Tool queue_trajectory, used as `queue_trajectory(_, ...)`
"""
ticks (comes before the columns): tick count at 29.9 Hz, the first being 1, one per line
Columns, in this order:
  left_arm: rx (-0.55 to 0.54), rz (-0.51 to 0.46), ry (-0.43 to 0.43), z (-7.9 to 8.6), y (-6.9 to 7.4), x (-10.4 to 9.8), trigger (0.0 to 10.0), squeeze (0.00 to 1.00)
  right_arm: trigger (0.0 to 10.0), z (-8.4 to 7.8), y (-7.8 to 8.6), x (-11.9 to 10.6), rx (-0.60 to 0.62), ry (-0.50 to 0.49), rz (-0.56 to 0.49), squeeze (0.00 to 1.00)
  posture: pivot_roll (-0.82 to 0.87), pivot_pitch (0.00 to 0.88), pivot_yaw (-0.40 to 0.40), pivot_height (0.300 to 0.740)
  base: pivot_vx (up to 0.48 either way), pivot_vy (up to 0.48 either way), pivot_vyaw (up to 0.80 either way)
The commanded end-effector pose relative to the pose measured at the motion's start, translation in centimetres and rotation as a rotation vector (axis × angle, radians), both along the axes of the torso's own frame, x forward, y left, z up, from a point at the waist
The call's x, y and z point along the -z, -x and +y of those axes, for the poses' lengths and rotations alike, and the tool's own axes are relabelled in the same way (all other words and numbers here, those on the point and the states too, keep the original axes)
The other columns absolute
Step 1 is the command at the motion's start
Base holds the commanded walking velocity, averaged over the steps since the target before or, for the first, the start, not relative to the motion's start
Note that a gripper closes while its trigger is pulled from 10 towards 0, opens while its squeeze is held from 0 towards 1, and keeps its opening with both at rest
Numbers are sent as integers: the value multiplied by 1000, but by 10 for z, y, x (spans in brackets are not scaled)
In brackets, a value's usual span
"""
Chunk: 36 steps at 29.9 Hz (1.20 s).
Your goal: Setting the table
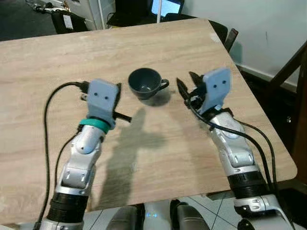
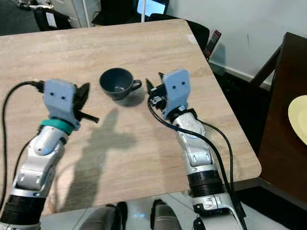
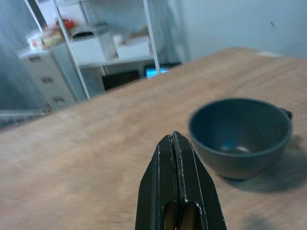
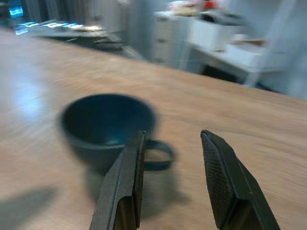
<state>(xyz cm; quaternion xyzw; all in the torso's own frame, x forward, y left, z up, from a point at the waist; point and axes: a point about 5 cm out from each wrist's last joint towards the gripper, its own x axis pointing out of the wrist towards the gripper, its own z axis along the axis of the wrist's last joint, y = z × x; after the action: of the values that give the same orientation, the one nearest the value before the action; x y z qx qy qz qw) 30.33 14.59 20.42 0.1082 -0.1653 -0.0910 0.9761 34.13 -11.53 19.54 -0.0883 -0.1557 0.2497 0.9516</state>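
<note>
One cup (image 1: pixel 145 83) was seen upright on the tabletop (image 1: pixel 57 57), dark grey-blue and empty, nearer the far edge than the near one and toward the right-hand side. Its handle was turned toward the right edge.

The right claw (image 1: pixel 188 86) was held just beside that handle, low over the wood, its fingers (image 4: pixel 125 182) spread apart with nothing between them. In the right wrist view the handle loop could be seen just beyond the fingertips, in line with the gap, not yet enclosed and not touched.

The left claw (image 3: pixel 175 189) was held near the cup on its other side, a little apart from the bowl, its two fingers pressed together and empty. A black cable was looped over the tabletop beside the left arm.

At the right margin of the right eye view, part of a pale plate (image 2: pixel 299 117) lay on a darker surface, well apart from the cup.

The step in hand was judged to be the reach for the cup, with the grasp not yet made. The next move would call for the right claw to be eased forward until the handle or the near rim sat between the fingers, then closed. Care would be needed, since a light cup on smooth wood might be pushed away or turned by a finger arriving off line.
</note>
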Motion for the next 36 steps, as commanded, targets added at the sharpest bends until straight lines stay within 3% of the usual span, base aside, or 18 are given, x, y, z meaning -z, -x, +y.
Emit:
queue_trajectory(1, 2, 6, -25, 10, 4, -2, 10000, 0, 10000, 6, -4, 6, -82, 26, 27, 0, 60, 142, 61, 740, 0, 0, 0)
queue_trajectory(7, 34, 33, -55, 25, 13, -9, 10000, 0, 10000, 12, -17, 12, -131, 97, 70, 0, 108, 154, 63, 740, 0, 0, 0)
queue_trajectory(10, 159, 69, -53, 18, 25, -14, 10000, 0, 10000, -2, -26, 6, -77, 96, 58, 0, 143, 171, 69, 740, 0, 0, 0)
queue_trajectory(13, 215, 79, -60, 14, 31, -16, 10000, 0, 10000, -14, -29, 1, -49, 87, 41, 0, 145, 177, 73, 740, 0, 0, 0)
queue_trajectory(15, 226, 85, -61, 14, 33, -16, 10000, 0, 10000, -21, -30, -2, -30, 83, 29, 0, 143, 181, 81, 740, 0, 0, 0)
queue_trajectory(16, 237, 97, -61, 12, 34, -15, 10000, 0, 10000, -36, -31, -8, 8, 67, 10, 0, 140, 183, 86, 740, 0, 0, 0)
queue_trajectory(17, 237, 97, -61, 12, 34, -15, 10000, 0, 10000, -36, -31, -8, 8, 67, 10, 0, 140, 183, 86, 740, 0, 0, 0)
queue_trajectory(18, 245, 104, -60, 10, 34, -14, 10000, 0, 10000, -48, -29, -13, 24, 44, -8, 0, 135, 180, 93, 740, 0, 0, 0)
queue_trajectory(21, 253, 112, -58, 10, 34, -15, 10000, 0, 10000, -54, -29, -15, 24, 29, -15, 0, 134, 182, 96, 740, 0, 0, 0)
queue_trajectory(27, 268, 129, -63, 10, 32, -17, 10000, 0, 10000, -69, -30, -1, 60, 89, 32, 0, 130, 185, 110, 740, 0, 0, 0)
queue_trajectory(28, 270, 130, -66, 10, 32, -18, 10000, 0, 10000, -71, -31, 5, 47, 131, 62, 1000, 130, 183, 111, 740, 0, 0, 0)
queue_trajectory(36, 265, 132, -68, 11, 33, -19, 10000, 0, 10000, -73, -37, 5, 34, 151, 100, 1000, 142, 186, 103, 740, 0, 0, 0)
